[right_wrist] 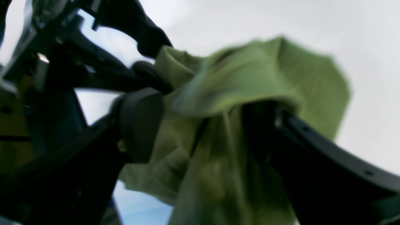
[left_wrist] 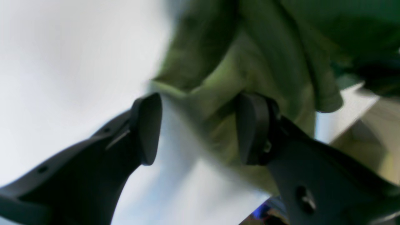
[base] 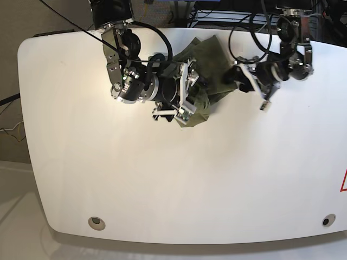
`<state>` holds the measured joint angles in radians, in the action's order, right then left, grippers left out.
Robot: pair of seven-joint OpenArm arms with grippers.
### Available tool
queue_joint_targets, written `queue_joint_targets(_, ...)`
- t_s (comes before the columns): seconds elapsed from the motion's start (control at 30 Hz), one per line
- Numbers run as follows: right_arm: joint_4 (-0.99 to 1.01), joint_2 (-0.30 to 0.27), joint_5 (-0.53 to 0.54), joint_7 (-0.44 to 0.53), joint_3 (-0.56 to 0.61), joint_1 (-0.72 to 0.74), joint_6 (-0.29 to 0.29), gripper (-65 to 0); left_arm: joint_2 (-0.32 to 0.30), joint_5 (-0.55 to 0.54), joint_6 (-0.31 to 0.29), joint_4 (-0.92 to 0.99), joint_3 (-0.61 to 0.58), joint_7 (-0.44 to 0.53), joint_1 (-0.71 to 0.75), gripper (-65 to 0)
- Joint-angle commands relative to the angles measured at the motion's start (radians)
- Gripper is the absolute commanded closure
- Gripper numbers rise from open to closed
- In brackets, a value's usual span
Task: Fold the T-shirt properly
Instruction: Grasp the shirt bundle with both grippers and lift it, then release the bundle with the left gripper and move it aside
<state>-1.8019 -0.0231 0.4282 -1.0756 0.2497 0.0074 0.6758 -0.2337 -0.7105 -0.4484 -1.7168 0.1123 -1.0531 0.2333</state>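
The olive-green T-shirt (base: pixel 209 62) lies bunched in a heap at the back middle of the white table (base: pixel 162 179). My right gripper (base: pixel 190 95) is at the heap's left side. In the right wrist view its jaws stand wide apart; T-shirt cloth (right_wrist: pixel 218 150) hangs between them and drapes over the right finger (right_wrist: pixel 259 131). My left gripper (base: pixel 238 76) is at the heap's right edge. Seen from the left wrist, this gripper (left_wrist: pixel 198 128) is open over a cloth edge (left_wrist: pixel 250 62), its right pad (left_wrist: pixel 250 128) against the fabric. Both wrist views are blurred.
Black cables (base: pixel 249 32) loop over the table's back edge behind both arms. The table's edge (left_wrist: pixel 353 109) shows close to the shirt in the left wrist view. Two round holes sit near the front corners (base: pixel 96 221).
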Motion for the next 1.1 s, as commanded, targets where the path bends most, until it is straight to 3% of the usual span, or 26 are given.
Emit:
queue_joint_targets(0.0, -0.028, -0.005, 0.006, 0.03, -0.001, 0.031, -0.01, -43.2, -0.033, -0.017, -0.003, -0.045, 0.037, 0.026, -0.003, -35.5)
queue_joint_targets(0.1, -0.03, -0.005, 0.003, 0.034, -0.004, 0.038, -0.01, -42.2, -0.047, -0.02, -0.002, -0.059, 0.054, 0.031, 0.003, -35.4)
queue_joint_targets(0.17, -0.023, 0.004, -0.016, 0.033, -0.016, 0.04, -0.001, -31.5, -0.068, -0.026, 0.003, -0.043, 0.032, 0.037, 0.006, -34.6)
queue_joint_targets(0.4, -0.015, 0.02, -0.081, 0.02, -0.011, 0.047, -0.002, -0.6, -0.053, -0.055, 0.014, -0.04, 0.034, 0.045, -0.002, -33.3)
queue_joint_targets(0.7, -0.004, 0.034, -0.119, 0.018, -0.013, 0.036, 0.009, 0.0, -0.053, -0.105, -0.007, -0.128, 0.159, 0.002, 0.006, -34.2)
queue_joint_targets(1.07, 0.025, 0.02, -0.14, 0.021, -0.012, 0.035, 0.017, 0.0, -0.12, -0.055, -0.006, -0.152, 0.186, 0.011, 0.023, -34.6)
